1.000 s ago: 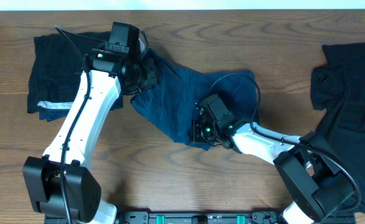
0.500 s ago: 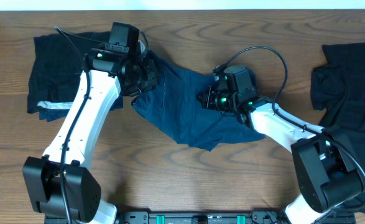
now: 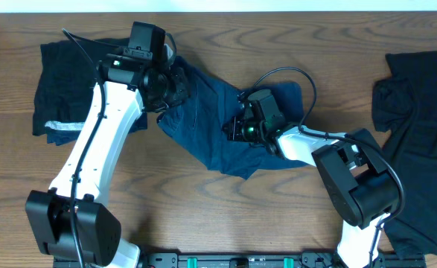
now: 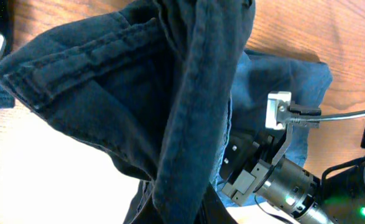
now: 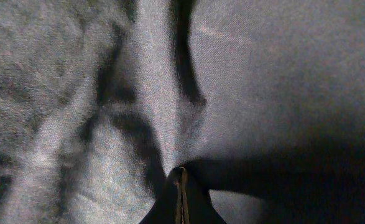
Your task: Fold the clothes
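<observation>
Shorts (image 3: 203,123) sit crumpled at the centre of the table (image 3: 203,216). Left gripper (image 3: 175,86) is clamped on the thick, seamed waistband. Right gripper (image 5: 181,177) has its jaws together, empty and pressing on thin navy weave. Hold left taut and drag right outward, low and flat, so the limp cloth spreads without puckers.
</observation>
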